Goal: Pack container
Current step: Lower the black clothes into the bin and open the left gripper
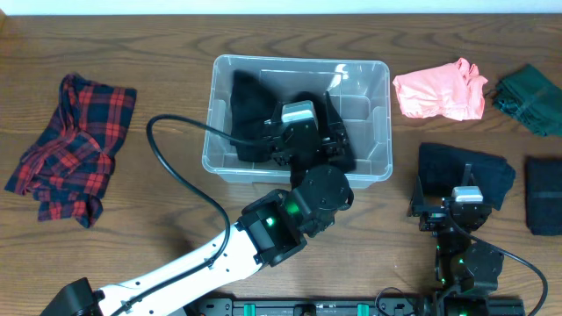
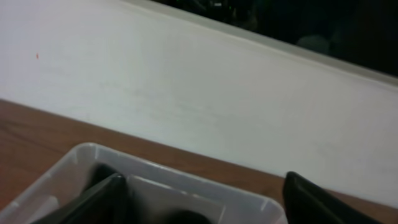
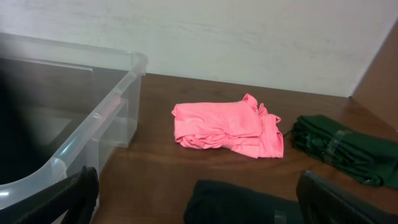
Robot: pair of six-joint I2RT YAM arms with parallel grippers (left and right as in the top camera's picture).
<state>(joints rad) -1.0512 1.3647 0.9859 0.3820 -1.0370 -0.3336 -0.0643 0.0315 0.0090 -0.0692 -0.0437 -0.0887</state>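
Left gripper (image 2: 204,182): open, jaws set wide apart, nothing seen between them. It hangs above the container (image 1: 290,60). In the left wrist view the container's far rim lies just ahead of the fingers (image 2: 102,200), with bare desk (image 2: 37,134) and a white wall beyond.

Container: middle of the desk, upright, beneath the left gripper. A black garment (image 1: 250,110) lies in it, below and to the left of that gripper.

Right gripper (image 3: 198,177): open, jaws at full spread, holding nothing. It hovers over a dark folded garment (image 3: 242,202) lying directly beneath and just ahead of it. The container stands ahead and to its left.

Other items, relative to the right gripper:
- pink garment (image 3: 227,127), straight ahead, crumpled, near the container's right wall but apart from it
- green garment (image 3: 339,146), ahead and to the right, folded
- another dark garment (image 1: 544,195), to its right, at the desk edge

Red plaid garment (image 1: 75,145): far left of the left gripper, well apart from the container.
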